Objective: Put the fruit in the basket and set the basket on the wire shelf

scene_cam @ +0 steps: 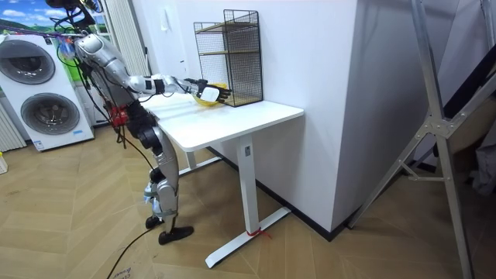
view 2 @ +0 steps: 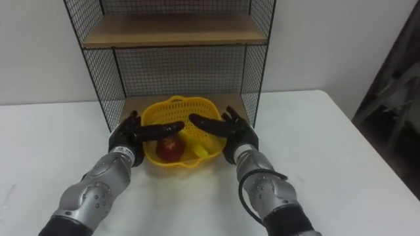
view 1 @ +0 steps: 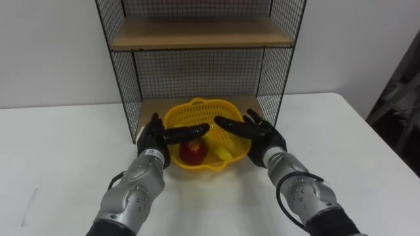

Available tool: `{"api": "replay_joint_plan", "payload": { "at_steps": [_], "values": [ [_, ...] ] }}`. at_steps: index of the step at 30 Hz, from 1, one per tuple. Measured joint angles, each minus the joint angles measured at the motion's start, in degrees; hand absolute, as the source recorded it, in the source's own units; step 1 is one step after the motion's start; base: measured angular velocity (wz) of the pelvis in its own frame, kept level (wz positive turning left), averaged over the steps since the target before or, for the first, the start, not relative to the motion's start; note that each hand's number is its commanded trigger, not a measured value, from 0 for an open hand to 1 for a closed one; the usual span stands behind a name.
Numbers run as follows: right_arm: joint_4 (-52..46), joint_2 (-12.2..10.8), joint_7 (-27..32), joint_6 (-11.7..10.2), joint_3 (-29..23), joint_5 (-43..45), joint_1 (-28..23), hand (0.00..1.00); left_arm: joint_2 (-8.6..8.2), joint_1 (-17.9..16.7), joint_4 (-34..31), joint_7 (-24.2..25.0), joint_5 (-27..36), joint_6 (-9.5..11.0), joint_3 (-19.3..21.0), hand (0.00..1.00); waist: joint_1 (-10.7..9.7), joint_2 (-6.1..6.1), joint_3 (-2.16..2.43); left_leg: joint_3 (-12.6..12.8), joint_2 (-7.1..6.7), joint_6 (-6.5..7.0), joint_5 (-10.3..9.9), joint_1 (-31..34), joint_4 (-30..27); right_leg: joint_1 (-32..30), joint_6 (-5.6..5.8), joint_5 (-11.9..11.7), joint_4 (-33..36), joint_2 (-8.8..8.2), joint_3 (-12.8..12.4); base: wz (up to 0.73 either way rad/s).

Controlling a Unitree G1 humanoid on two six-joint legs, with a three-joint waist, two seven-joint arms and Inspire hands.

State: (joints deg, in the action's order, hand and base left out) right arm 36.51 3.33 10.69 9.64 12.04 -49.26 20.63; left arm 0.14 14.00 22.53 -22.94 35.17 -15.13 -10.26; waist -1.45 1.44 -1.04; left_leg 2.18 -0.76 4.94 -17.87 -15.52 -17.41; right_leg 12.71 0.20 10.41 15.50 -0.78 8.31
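A yellow plastic basket [view 1: 197, 111] [view 2: 176, 108] sits at the front of the wire shelf's [view 1: 197, 39] [view 2: 174, 33] bottom board, half on the white table. Inside lie a red apple [view 1: 192, 152] [view 2: 170, 149] and a yellow fruit [view 1: 220, 153] [view 2: 199, 150]. My left hand [view 1: 157, 136] [view 2: 131, 136] presses the basket's left side, fingers straight, thumb stretched over the rim. On the opposite side my right hand [view 1: 259, 134] [view 2: 235, 131] does the same. In the room view I stand at the table, both arms stretched to the basket [scene_cam: 208, 94].
The black wire shelf has a wooden upper board [view 1: 200, 33] and stands against the white wall at the back of the white table [view 1: 367, 157]. Washing machines [scene_cam: 39, 93] stand on the room view's left.
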Motion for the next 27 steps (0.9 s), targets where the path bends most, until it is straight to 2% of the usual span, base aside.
{"api": "replay_joint_plan", "payload": {
  "at_steps": [3,6,15,19,23,27],
  "values": [
    [1.4,-0.2,0.0,0.0,-0.2,0.0,0.8,0.00,-0.69,0.0,-0.1,-1.4,0.0,-0.3,0.0,0.00,-0.2,-0.01,0.03,-0.5,-0.02,-0.12,0.1,-0.2,-0.1,0.2,-0.13,0.1,0.1,-0.10,0.7,0.09],
    [1.6,-0.3,-0.2,0.0,-0.3,0.1,0.8,0.00,-0.63,0.0,-0.1,-1.5,0.1,-0.4,0.0,0.00,-0.4,0.03,0.05,-0.9,-0.01,-0.34,0.2,-0.2,0.0,0.5,-0.29,0.1,0.0,-0.12,1.3,0.05],
    [1.7,0.3,-3.4,0.1,-0.3,5.5,-0.4,0.00,1.08,-0.1,0.0,1.6,-1.2,-0.4,0.1,0.00,-0.9,0.28,-0.01,-1.5,0.07,-0.52,0.4,-1.0,1.3,1.4,-0.44,0.2,-1.0,0.05,2.0,0.03],
    [2.0,0.8,-7.0,0.1,-0.7,7.2,-0.9,0.00,3.01,-0.1,-0.1,4.5,-1.2,-0.3,1.6,0.00,-1.4,0.12,0.06,-1.5,0.08,-0.52,0.4,-1.0,1.6,1.4,-0.43,0.2,-1.3,0.08,1.7,0.00],
    [2.2,0.9,-9.2,0.0,-2.5,9.1,-1.4,0.00,3.50,-0.1,-2.5,5.9,-1.7,-0.2,3.5,0.00,-1.3,-0.21,0.19,-1.5,0.08,-0.55,0.4,-0.9,1.7,1.5,-0.42,0.2,-1.7,0.17,1.5,0.00],
    [2.4,0.9,-11.1,0.0,-3.3,12.5,-1.5,0.00,3.66,-0.1,-4.4,7.2,-4.3,0.8,3.8,0.00,-1.2,-0.42,0.27,-1.3,0.05,-0.58,0.7,-1.1,1.6,1.5,-0.42,0.2,-1.8,0.13,1.4,0.00]
  ]
}}
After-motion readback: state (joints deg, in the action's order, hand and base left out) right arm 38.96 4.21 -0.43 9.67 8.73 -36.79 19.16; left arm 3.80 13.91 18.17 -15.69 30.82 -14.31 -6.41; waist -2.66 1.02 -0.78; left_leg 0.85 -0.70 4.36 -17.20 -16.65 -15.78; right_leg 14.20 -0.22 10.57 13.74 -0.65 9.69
